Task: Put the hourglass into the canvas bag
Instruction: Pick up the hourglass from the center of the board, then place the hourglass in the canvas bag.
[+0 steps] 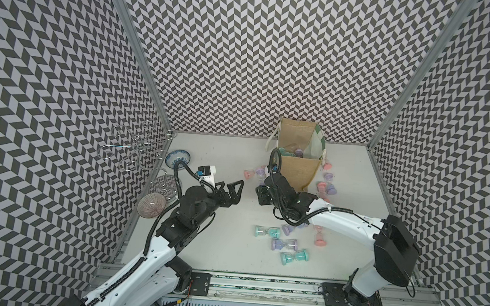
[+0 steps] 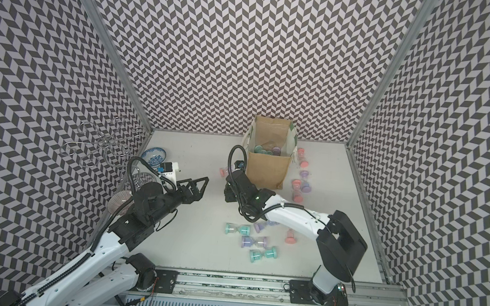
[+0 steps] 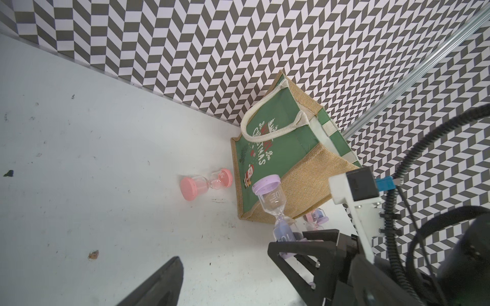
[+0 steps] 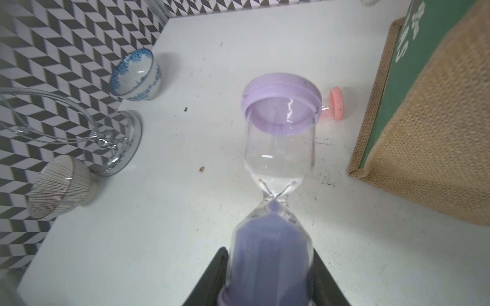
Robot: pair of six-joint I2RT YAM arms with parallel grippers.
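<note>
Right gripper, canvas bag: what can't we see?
- right gripper: both top views, right arm covers the jaws; right wrist view, bottom edge cuts its grip on the purple hourglass.
- canvas bag contents: both top views, walls hide some.
- pink hourglass: in a top view, partly under that arm.

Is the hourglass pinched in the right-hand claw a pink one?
No, the right gripper is clamped on a clear glass hourglass with lilac caps and purple sand.
</note>
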